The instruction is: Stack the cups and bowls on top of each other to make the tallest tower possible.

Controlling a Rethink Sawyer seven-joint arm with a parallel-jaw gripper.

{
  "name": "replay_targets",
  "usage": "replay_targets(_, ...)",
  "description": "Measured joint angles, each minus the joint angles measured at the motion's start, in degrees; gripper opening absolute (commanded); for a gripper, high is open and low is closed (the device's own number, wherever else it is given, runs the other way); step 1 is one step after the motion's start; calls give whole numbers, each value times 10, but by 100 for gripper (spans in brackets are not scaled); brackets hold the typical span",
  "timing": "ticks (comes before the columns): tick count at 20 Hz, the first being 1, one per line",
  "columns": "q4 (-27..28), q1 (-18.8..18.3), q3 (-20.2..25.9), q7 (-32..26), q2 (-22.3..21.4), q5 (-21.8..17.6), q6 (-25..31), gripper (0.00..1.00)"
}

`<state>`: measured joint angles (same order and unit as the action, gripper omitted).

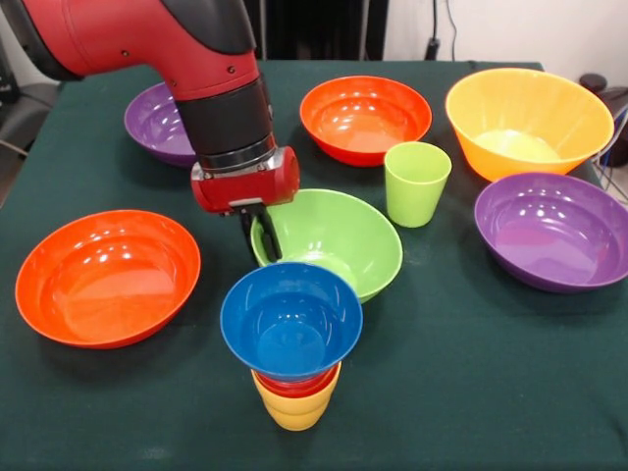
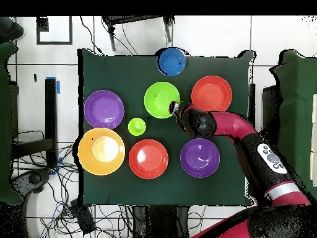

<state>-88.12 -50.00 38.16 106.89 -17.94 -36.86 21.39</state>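
Dark green cloth on the worktop. Blue bowl tops the tower, red cup under it, yellow cup lowest. Light green bowl, light green cup. Two red-orange bowls. Two purple bowls. Large orange bowl, paler, perhaps yellowish, at its floor. Arm red and black; pincer black, red housing above.

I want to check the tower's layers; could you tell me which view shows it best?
The front view: the tower shows side-on, blue bowl over red cup over yellow cup. The overhead view shows only the blue bowl's top, hiding the cups.
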Motion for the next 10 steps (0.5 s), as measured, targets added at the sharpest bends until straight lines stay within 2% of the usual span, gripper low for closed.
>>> replay_targets(4,-19,-13,7,0,-17,10,12,0)
replay_targets(10,-78,-57,28,0,-83,47,73,0)
